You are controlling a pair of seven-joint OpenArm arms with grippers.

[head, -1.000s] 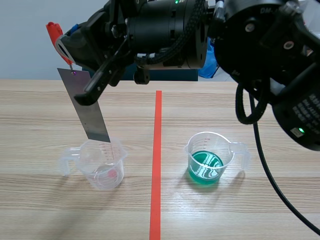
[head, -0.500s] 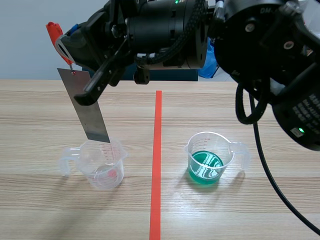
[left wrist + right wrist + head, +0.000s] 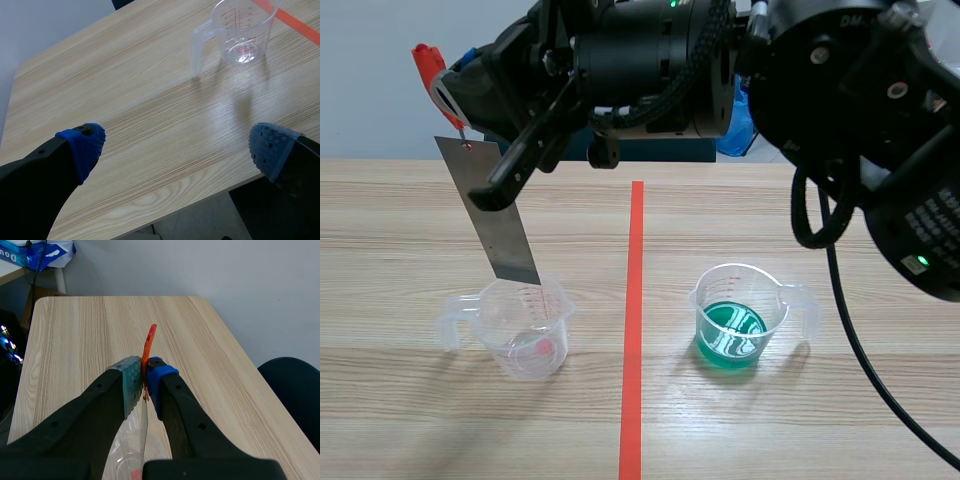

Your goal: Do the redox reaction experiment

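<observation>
Hanging a metal strip [image 3: 500, 215] over a beaker looks like the step in hand. The right gripper [image 3: 145, 382] is closed tight on an orange-red clip [image 3: 149, 340], and the strip dangles from that clip at a tilt. Directly under the gripper stands the clear beaker [image 3: 525, 325], handle turned away from the red tape line [image 3: 632, 330]. The strip's lower end sits about level with the beaker's far rim; I cannot tell whether it has entered the mouth, but it is clearly not down at the bottom.

The clear beaker looks almost empty. It shows a reddish spot near its base (possibly the printed scale showing through), and whether there is any colourless liquid I cannot say. Well off to the gripper's side, across the tape line, the second beaker [image 3: 735, 315] holds a shallow pool of green liquid [image 3: 730, 335], filling roughly its lower third.

The left gripper [image 3: 177, 150] hangs high with its fingers spread wide, gripping nothing, the clear beaker far ahead of it.

My judgement is that the reaction has not begun, since metal and green solution are apart. Next the strip needs a straight, slow descent into the beaker without knocking its light plastic wall, and the green liquid has to meet it.
</observation>
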